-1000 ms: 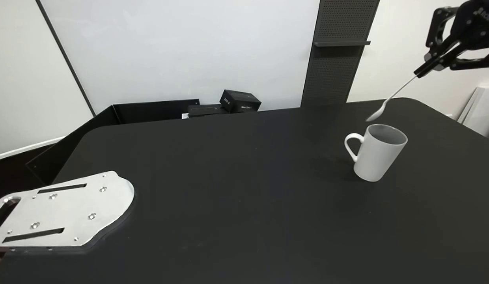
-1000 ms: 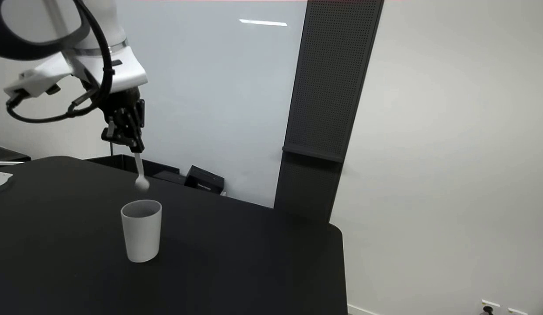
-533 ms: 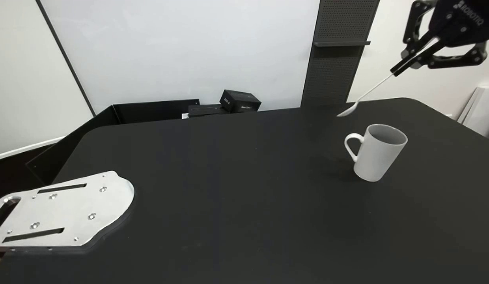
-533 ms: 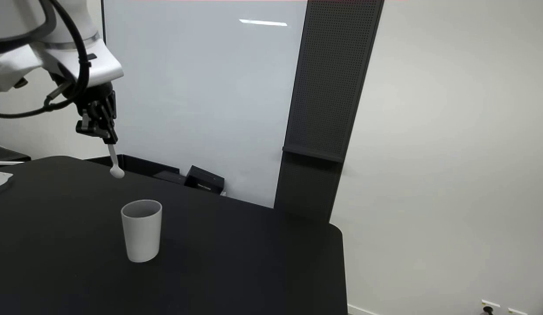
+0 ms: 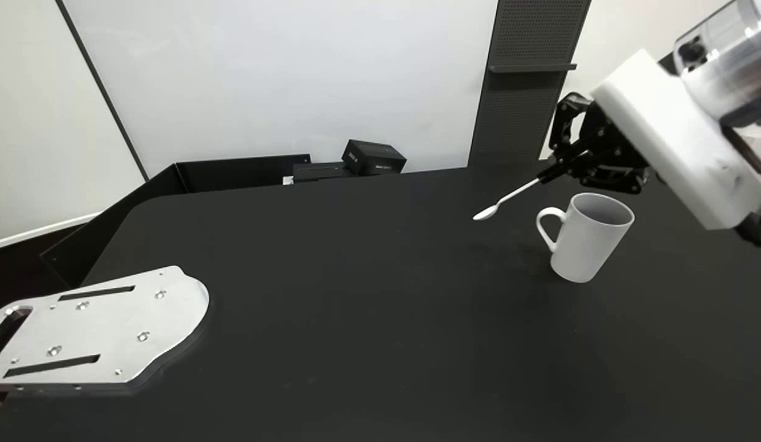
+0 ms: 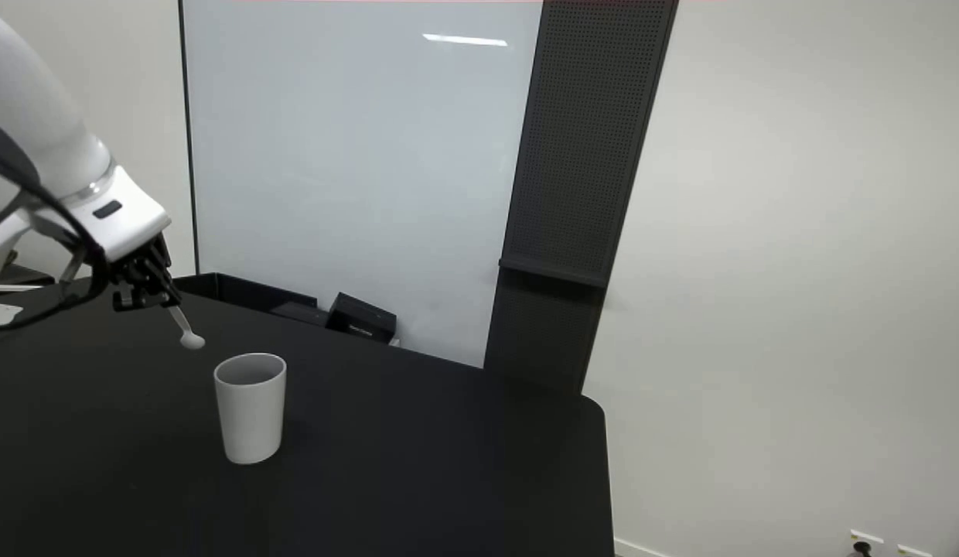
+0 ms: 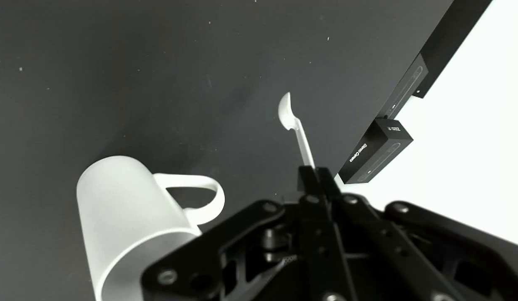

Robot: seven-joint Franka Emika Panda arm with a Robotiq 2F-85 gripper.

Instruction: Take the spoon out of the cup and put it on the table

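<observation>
I have my gripper lower than half a second ago, pinched on the spoon, which hangs flatter above the table, clear of the unmoved mug on the mug's handle side. On a box I read "Stereo Camera". In an exterior view my arm slants down from the left.

Cup, common to all: both exterior views look down from well back, wrist view from close above.
</observation>
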